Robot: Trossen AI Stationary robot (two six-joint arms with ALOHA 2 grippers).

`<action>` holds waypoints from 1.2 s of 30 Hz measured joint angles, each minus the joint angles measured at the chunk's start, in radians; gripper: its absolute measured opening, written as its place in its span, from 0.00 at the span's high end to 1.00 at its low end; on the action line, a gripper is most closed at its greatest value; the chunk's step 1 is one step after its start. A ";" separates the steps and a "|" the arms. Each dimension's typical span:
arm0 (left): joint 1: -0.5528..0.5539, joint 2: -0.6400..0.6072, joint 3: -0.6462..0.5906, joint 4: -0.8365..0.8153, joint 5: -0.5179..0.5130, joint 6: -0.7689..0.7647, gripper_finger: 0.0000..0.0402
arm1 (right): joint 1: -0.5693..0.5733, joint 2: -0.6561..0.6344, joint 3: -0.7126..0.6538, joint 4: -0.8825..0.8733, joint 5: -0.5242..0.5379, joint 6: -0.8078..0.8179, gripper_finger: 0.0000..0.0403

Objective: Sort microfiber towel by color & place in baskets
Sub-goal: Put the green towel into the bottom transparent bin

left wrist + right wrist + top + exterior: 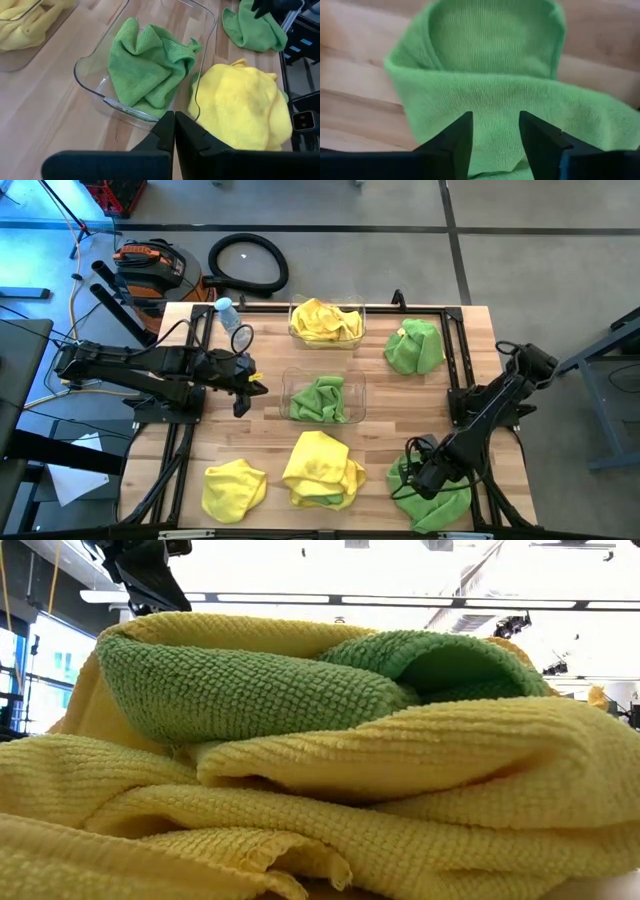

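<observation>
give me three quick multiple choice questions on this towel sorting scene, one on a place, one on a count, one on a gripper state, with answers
1. Where is the right gripper?
A. over the green towel at the table's near right corner
B. inside the yellow basket
C. above the blue-capped bottle

2. How many baskets hold a towel?
A. none
B. one
C. two

3. How does the left gripper stand?
A. wide open
B. shut and empty
C. shut on a yellow towel

Answers:
1. A: the high view puts it on that towel, and its wrist view shows green cloth between its fingers.
2. C: the far basket holds a yellow towel, the middle basket a green towel.
3. B: its wrist view shows the fingers pressed together with nothing between them, near the middle basket.
</observation>
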 joint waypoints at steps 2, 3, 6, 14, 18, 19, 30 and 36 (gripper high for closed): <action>0.000 0.000 0.000 0.003 -0.001 -0.006 1.00 | 0.014 0.030 0.000 0.025 -0.020 0.000 0.58; 0.000 0.000 0.000 0.003 -0.003 -0.008 1.00 | 0.020 0.045 0.000 0.033 -0.034 -0.002 0.57; 0.000 0.000 0.000 0.003 -0.004 -0.008 1.00 | 0.038 0.096 0.000 0.055 -0.073 -0.018 0.55; 0.000 0.000 0.000 0.003 -0.018 -0.011 1.00 | 0.059 0.239 0.005 0.126 -0.127 -0.047 0.54; 0.000 0.000 0.000 0.006 -0.023 -0.017 1.00 | 0.058 0.271 0.008 0.181 -0.147 -0.106 0.55; 0.000 0.000 0.000 0.011 -0.023 -0.017 1.00 | 0.053 0.271 0.008 0.182 -0.147 -0.115 0.56; 0.000 0.000 0.000 0.063 -0.034 0.008 1.00 | -0.027 0.270 0.005 0.195 -0.138 -0.265 0.97; 0.000 0.000 0.000 0.062 -0.051 0.037 1.00 | -0.039 0.179 -0.006 0.138 0.095 -0.241 0.99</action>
